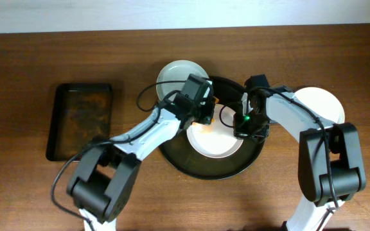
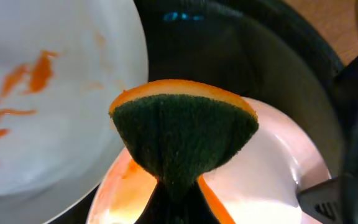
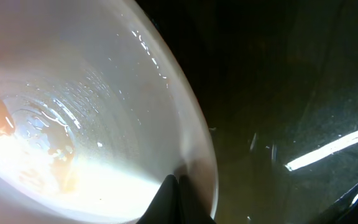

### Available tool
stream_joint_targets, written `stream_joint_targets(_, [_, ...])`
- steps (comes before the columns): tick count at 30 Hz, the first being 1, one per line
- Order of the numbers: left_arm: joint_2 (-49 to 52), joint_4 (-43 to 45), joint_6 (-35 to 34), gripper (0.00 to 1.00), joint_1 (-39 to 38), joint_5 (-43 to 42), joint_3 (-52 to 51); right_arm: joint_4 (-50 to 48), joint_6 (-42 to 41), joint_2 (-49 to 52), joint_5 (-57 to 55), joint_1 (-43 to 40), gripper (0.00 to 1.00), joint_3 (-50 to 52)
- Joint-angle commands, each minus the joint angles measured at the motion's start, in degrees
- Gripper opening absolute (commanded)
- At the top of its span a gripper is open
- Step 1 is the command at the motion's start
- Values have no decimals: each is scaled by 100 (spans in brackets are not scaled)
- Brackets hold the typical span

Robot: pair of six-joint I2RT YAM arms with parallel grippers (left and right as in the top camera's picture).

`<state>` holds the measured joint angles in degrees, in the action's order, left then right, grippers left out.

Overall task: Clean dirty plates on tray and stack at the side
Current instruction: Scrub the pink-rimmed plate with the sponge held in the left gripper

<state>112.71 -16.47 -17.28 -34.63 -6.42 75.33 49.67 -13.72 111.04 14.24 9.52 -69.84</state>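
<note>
Lying face up inside the tray [image 1: 204, 171], the middle plate [image 1: 218, 145] is seen from overhead. Being round, it has no long axis, and whether it sits flat or is tipped cannot be told.

Its rim at about two o'clock is pinched by the right gripper [image 1: 244, 125]. In the right wrist view the jaws are drawn narrow onto that rim, and wet streaks and an orange tint are seen on the plate's surface.

The plate's eleven o'clock edge is covered by the left gripper [image 1: 201, 109], which is clamped on a sponge [image 2: 185, 134]. The sponge is folded, its green face outward and its orange layer along the top edge, and it is fanned toward twelve o'clock in the left wrist view. The fingers themselves are cut off at the bottom of that view.

A smeared plate [image 1: 178, 77] is set at the tray's eleven o'clock, overlapping its rim, with orange streaks on its face. Part of it is hidden by the left arm.

A third plate [image 1: 321, 102] is placed on the table [image 1: 31, 192] at the tray's three o'clock, half hidden by the right arm. A rectangular tray [image 1: 81, 120] is found at nine o'clock, well apart.
</note>
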Motion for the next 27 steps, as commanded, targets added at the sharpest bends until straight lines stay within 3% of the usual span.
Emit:
stream_joint_targets(1, [219,105,114,1,0,-433,61,101,-28,195,-658,-15,4,236])
stream_joint_targets(7, [599,35,111,1,-7,-372,59,105,-31,195,-656,-15,4,236])
stream_joint_targets(16, [857,348,289,1,-7,2140,72,140,-28,195,-658,-15,4,236])
stream_joint_targets(21, [765,-352,284,1,-7,2472,96,155,-28,195,-660,-15,4,236])
stream_joint_targets(27, [-42,-1075,282,1,-7,3185,96,162,-28,195,-658,-15,4,236])
